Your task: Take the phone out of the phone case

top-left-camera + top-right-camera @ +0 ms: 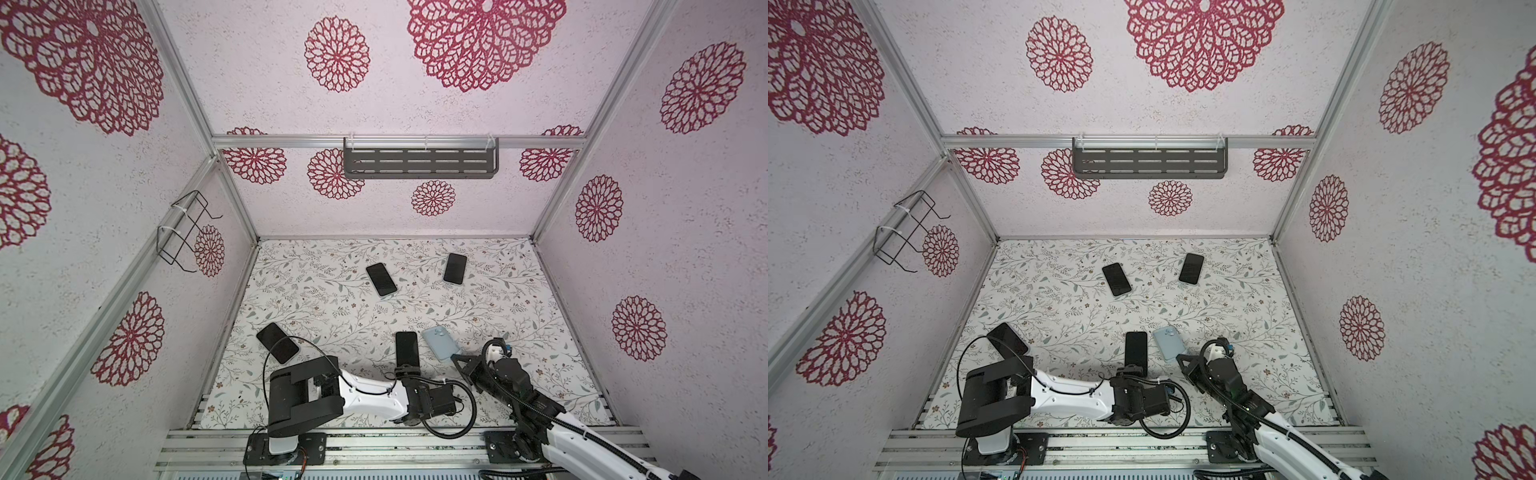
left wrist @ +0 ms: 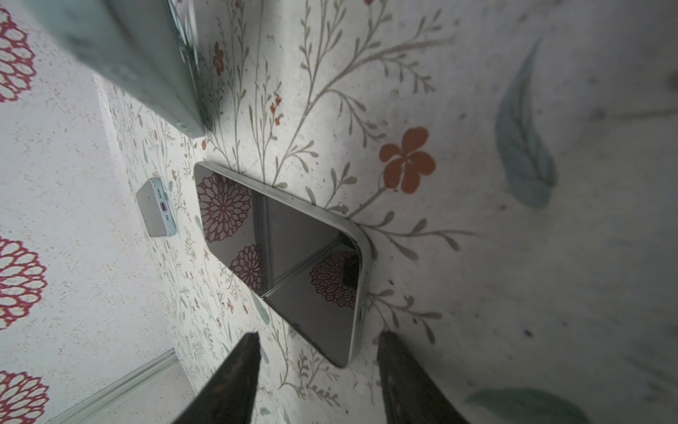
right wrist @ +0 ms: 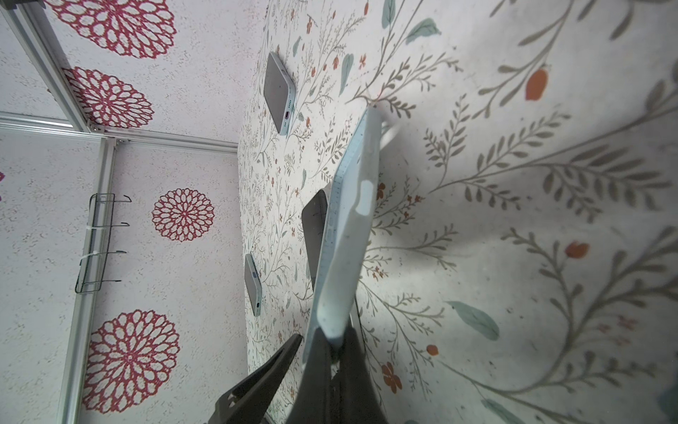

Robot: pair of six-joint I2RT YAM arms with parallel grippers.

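Left fingers stand apart on either side of the near end of the phone, clear of its edges. The phone lies bare and screen-up on the floral worktop. Right fingers are clamped on one end of the pale blue phone case, held tilted just beside the phone, with three more phones lying farther off.

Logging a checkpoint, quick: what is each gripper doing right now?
Left gripper: open, holding nothing.
Right gripper: closed on the blue case.
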